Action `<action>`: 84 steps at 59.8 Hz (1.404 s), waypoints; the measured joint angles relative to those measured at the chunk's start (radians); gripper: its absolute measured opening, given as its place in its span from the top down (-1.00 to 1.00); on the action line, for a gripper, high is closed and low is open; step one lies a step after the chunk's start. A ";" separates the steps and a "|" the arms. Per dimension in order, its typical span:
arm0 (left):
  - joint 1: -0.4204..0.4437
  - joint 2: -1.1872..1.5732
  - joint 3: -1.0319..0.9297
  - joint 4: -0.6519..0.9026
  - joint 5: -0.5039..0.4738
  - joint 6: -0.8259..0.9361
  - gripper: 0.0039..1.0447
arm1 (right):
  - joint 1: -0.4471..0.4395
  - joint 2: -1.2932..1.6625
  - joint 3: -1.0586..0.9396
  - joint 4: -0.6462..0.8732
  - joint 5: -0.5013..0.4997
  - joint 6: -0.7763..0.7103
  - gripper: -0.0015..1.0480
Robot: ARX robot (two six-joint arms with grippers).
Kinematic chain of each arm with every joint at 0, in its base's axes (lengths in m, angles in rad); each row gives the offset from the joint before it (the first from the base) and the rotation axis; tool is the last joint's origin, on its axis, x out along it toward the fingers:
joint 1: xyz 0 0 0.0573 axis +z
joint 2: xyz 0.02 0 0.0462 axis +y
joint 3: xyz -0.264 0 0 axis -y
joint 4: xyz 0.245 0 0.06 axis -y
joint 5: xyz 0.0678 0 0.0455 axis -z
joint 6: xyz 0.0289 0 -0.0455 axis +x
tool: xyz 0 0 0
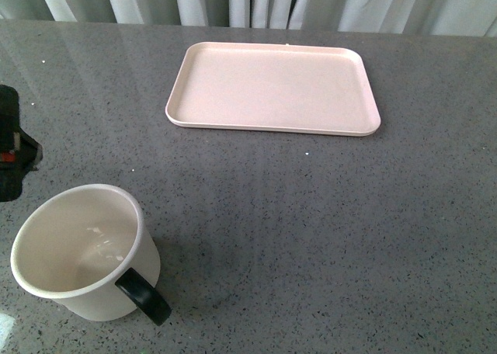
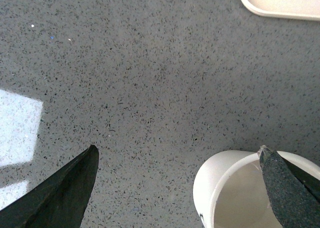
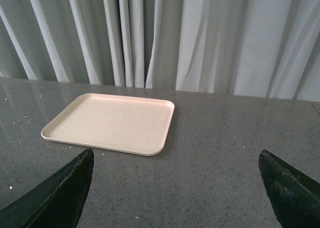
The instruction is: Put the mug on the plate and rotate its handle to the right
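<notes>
- The mug (image 1: 81, 249) stands upright at the near left, bare inside, its handle (image 1: 146, 292) pointing near-right.
- Left gripper (image 2: 177, 150) hangs above it, jaws wide apart, one finger (image 2: 285, 188) over its rim.
- Right gripper (image 3: 175, 152): jaws wide apart.
- The plate (image 1: 272, 86) lies far centre, bare.

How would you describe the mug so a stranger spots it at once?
On the grey speckled table, look near-left, well apart from the pink plate. The mug stands upright there: white, empty, with a black loop handle.
</notes>
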 joint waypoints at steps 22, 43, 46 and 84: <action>0.030 0.048 0.004 0.000 0.145 0.059 -0.83 | 0.000 0.000 0.000 0.000 0.000 0.001 -0.82; 0.054 0.051 0.004 -0.029 0.237 0.103 -0.83 | 0.000 0.000 0.000 0.000 0.000 0.001 -0.82; 0.061 0.055 0.004 -0.036 0.237 0.120 -0.83 | 0.000 0.000 0.000 0.000 0.000 0.001 -0.82; 0.070 0.182 0.024 -0.069 0.259 0.212 -0.41 | 0.000 0.000 0.000 0.000 0.000 0.001 -0.82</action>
